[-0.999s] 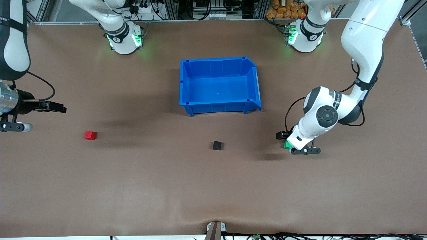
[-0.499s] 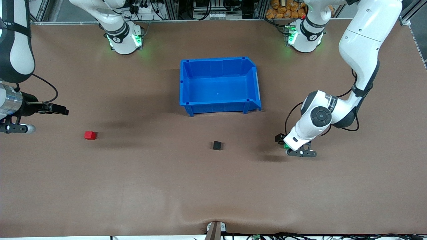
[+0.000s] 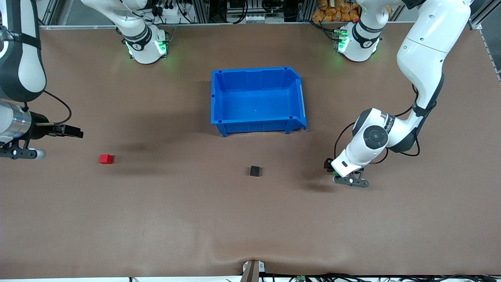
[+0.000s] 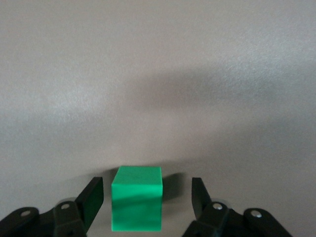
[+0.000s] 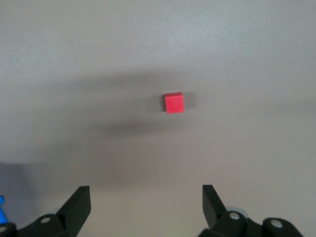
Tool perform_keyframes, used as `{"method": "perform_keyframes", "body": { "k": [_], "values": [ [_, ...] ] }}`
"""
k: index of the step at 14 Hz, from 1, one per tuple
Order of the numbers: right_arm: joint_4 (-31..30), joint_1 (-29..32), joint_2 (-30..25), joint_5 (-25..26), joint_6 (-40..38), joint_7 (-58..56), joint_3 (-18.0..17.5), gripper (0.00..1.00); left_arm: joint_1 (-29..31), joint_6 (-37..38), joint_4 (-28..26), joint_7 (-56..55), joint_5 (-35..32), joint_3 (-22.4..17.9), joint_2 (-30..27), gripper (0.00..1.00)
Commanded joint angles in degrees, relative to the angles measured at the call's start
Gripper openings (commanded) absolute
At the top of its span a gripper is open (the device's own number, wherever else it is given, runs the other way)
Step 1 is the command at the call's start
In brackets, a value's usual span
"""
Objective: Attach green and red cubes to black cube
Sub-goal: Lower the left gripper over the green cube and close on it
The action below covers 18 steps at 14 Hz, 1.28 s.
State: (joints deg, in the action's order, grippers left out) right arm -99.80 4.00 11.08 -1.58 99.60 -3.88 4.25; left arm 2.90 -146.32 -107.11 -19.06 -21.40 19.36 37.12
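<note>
Two grippers show spread fingers, neither clamped on anything. Low at the table toward the left arm's end, the left gripper (image 4: pixel 147 197) has the green cube (image 4: pixel 137 205) sitting on the table between its parted fingers with a gap on each side. The right gripper (image 5: pixel 146 205), fingers wide apart, hovers over the table (image 3: pixel 156 219) toward the right arm's end, with the red cube (image 3: pixel 105 158) well apart from it. Between the two coloured cubes lies the black cube (image 3: pixel 255 171), nearer the front camera than the blue bin (image 3: pixel 219 98).
</note>
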Motion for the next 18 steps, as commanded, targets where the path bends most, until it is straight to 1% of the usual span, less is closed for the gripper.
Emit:
{"method": "perform_keyframes", "body": {
  "k": [1,3,5,6,8,10,11,13,18],
  "values": [
    [-0.22,1.28,0.44,0.88,0.94,0.36,-0.99,1.00,0.26,-0.46,1.38,1.30,-1.27,0.16,1.03,0.71],
    [-0.22,1.19,0.52,0.88,1.03,0.36,-0.99,1.00,0.35,-0.46,1.38,4.02,-1.19,-0.11,1.03,0.66],
    [-0.13,1.19,1.22,0.97,1.12,0.36,-0.99,1.00,0.35,-0.37,1.38,4.29,-1.19,-0.20,1.03,0.61],
    [-0.22,1.19,1.66,0.97,1.47,0.36,-0.99,1.00,0.44,-0.37,1.20,4.38,-1.19,-0.20,0.94,0.60],
    [-0.13,1.28,2.37,0.97,1.74,0.36,-0.99,1.00,0.44,-0.02,0.94,4.73,-1.19,-0.11,0.59,0.48],
    [-0.13,1.19,2.98,0.97,2.26,0.36,-0.99,1.00,0.35,-0.02,0.76,4.91,-1.19,-0.11,0.59,0.41],
    [-0.13,1.28,3.25,0.97,2.61,0.36,-1.08,1.00,0.35,0.07,0.76,4.91,-1.27,-0.11,0.50,0.32],
    [-0.13,1.19,3.69,0.97,2.97,0.36,-0.99,1.00,0.35,0.16,0.94,8.05,-1.19,-0.11,0.41,0.00],
    [-0.13,1.80,5.09,0.97,4.28,0.27,-0.99,1.00,0.26,0.16,1.81,7.37,-0.22,0.24,0.15,0.00]
  ]
}}
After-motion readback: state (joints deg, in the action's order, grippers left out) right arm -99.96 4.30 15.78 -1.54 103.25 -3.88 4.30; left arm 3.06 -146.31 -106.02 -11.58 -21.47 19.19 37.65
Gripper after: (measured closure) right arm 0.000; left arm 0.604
